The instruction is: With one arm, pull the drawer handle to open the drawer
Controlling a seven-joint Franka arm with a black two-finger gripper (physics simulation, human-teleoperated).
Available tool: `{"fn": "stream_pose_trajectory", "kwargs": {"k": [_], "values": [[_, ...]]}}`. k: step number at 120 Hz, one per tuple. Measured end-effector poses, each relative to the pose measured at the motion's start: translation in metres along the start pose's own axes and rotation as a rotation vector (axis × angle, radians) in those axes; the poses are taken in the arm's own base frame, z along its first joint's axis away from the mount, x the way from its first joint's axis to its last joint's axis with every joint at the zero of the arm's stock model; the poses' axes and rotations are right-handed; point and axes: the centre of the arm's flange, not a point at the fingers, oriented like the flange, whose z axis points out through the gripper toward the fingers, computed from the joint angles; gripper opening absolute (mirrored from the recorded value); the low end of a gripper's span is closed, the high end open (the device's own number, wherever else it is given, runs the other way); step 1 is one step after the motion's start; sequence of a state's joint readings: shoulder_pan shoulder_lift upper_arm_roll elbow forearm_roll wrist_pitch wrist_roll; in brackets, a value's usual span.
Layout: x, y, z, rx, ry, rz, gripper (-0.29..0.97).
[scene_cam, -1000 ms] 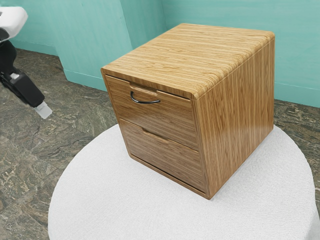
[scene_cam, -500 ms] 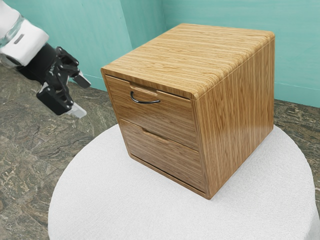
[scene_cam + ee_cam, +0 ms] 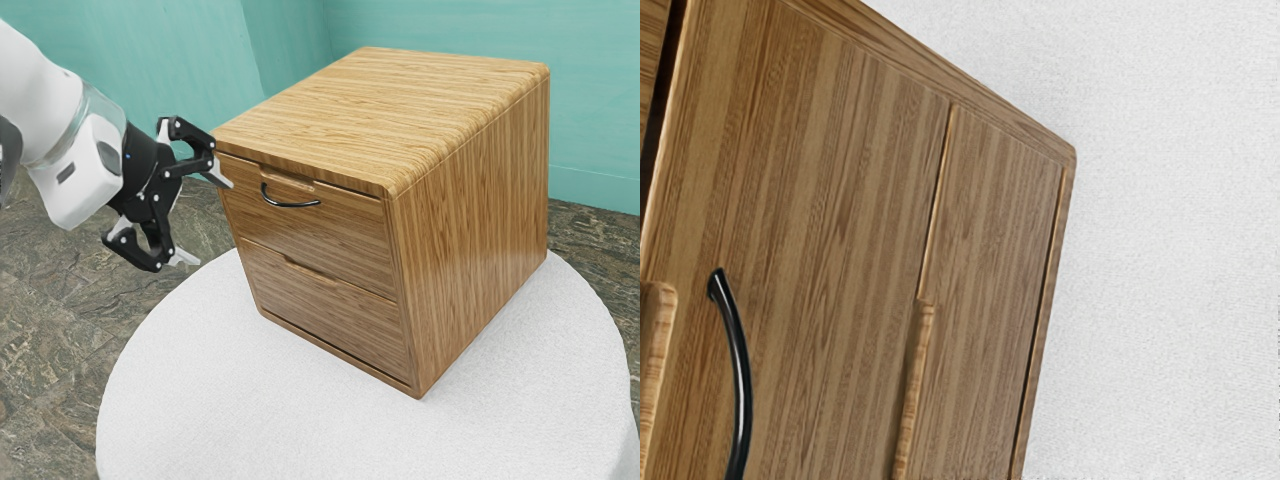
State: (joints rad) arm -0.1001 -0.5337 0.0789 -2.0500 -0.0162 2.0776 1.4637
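At the exterior view's left, the white arm reaches toward the right and carries the black gripper level with the cabinet front. The hand is tilted, so one finger stands above the other. The jaws are spread wide and hold nothing. The upper fingertip lies just beside the cabinet's upper front corner; whether it touches the wood cannot be told. The lower fingertip sits over the table's far-left edge, apart from the cabinet.

The wooden cabinet stands upright on the round white table. Nothing lies between the gripper and the drawer fronts.

The cabinet has two drawers, one above the other. The upper drawer carries the dark curved handle near its top edge, to the right of the gripper and apart from both fingers. The lower drawer has a recessed wooden pull. Both fronts sit flush with the frame. In the wrist view the handle and both drawer fronts appear, with the white table surface beyond the cabinet's base.
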Motion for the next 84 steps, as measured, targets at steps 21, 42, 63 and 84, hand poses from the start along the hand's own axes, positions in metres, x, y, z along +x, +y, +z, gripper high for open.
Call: {"fn": "stream_pose_trajectory", "kwargs": {"k": [21,42,63,84], "values": [[0.0,0.013,0.016,-0.017,-0.003,0.07,0.68],[0.012,0.007,0.021,0.004,0.005,0.131,0.68],[0.016,-0.009,0.041,0.0,0.003,0.16,0.68],[0.013,-0.019,0.057,-0.004,-0.003,0.166,0.68]]}}
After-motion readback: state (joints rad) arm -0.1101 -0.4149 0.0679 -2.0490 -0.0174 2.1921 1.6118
